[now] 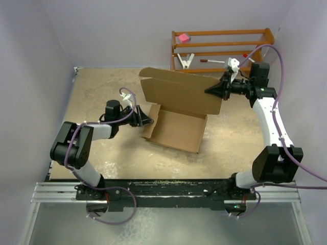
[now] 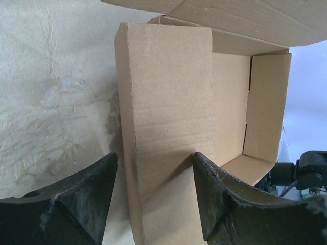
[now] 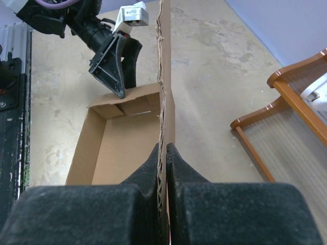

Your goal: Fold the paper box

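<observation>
One paper box (image 1: 176, 127) sits on the surface (image 1: 102, 92) between the two hands, its shallow tray lying flat and its big lid flap (image 1: 179, 92) standing upright along the far side. The right hand (image 1: 212, 91) is clamped on the lid's edge, and the cardboard rises straight up out of its pressed-together fingers (image 3: 148, 173). The left hand (image 1: 145, 118) has its fingers apart. The tray's near side wall (image 2: 168, 127) runs out ahead of it, between the two pads, with the tray floor beyond and to its right. I cannot tell whether either pad touches the card.

From here I judge the risk is mostly in that side wall. With the left hand not gripping it, the wall could spring outward and the tray lose its shape. If the right hand swings the lid down while the left hand is at the wall, the flap may land on those fingers or crease off its score line. A hard pull on the pinched edge could also drag the light tray across the surface.

By count there is one box, two hands, one wooden rack (image 1: 219, 48) beyond the right hand, and one pink block (image 1: 184, 38) on its top rail.
</observation>
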`<state>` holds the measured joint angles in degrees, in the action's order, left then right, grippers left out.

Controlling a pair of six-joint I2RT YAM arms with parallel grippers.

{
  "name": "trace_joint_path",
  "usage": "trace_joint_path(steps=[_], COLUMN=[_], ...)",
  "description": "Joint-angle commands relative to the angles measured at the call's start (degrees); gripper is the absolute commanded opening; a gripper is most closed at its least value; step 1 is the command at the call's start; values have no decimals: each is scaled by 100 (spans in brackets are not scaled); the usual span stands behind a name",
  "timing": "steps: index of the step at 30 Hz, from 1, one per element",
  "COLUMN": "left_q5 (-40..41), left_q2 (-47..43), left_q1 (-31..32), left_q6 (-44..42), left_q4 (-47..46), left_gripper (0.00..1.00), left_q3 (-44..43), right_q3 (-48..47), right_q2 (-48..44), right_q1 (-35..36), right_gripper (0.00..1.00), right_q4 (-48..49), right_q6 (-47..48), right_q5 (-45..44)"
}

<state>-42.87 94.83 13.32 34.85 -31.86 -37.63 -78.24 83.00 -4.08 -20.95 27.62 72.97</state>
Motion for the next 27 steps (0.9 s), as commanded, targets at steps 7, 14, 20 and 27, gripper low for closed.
trace_joint_path(steps=[7,14,20,27], left_q5=[-533,-38,70,-248], left_q2=[-72,-170,-280,-321], left_q1=[39,182,337,336], left_q6=[477,140,240,497], left_q4=[-381,1471,1696,1606], left_gripper=[65,68,68,69], left_q3=[-221,-790,-863,-929], right_q3=[-94,-96,-93,-92], right_q2=[39,74,93,135], right_q1=[45,134,162,170], right_gripper=[0,0,0,0], right_q4=[-155,-200,-193,-190], right_q6=[16,16,16,16], right_q5=[151,36,-50,-116])
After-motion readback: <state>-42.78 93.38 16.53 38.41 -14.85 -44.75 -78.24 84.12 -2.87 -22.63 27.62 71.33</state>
